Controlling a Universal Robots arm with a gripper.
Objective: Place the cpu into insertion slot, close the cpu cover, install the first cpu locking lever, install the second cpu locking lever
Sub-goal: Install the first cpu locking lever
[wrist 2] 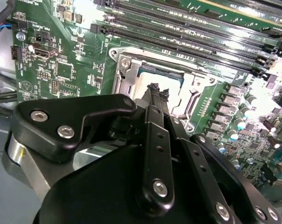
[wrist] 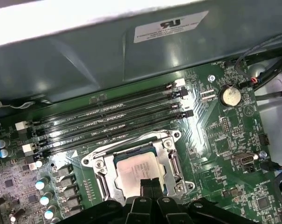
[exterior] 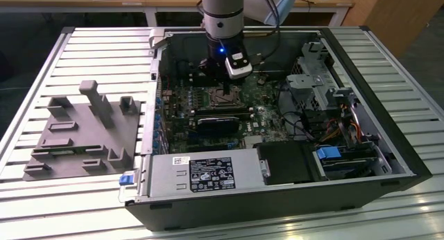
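The cpu [wrist: 134, 169], a dull silver square, lies in the insertion slot [exterior: 223, 97] on the green motherboard inside the open computer case. The cpu cover [wrist: 172, 161], a silver frame, lies flat around it, and the chip shows through its cut-out. In the second wrist view the cover [wrist 2: 127, 69] and a strip of the cpu [wrist 2: 161, 73] sit just beyond the fingertips. My gripper [wrist: 147, 185] hangs directly over the chip's near edge, its two black fingers pressed together with nothing between them. From the exterior view, the gripper [exterior: 223, 87] stands straight above the socket.
Long black memory slots [wrist: 108, 116] run beside the socket toward the case wall. A coin battery [wrist: 230, 95] sits on the board. A power supply [exterior: 201, 172], a drive cage [exterior: 313, 80] and cables crowd the case. A grey fixture block [exterior: 83, 131] rests on the slatted table.
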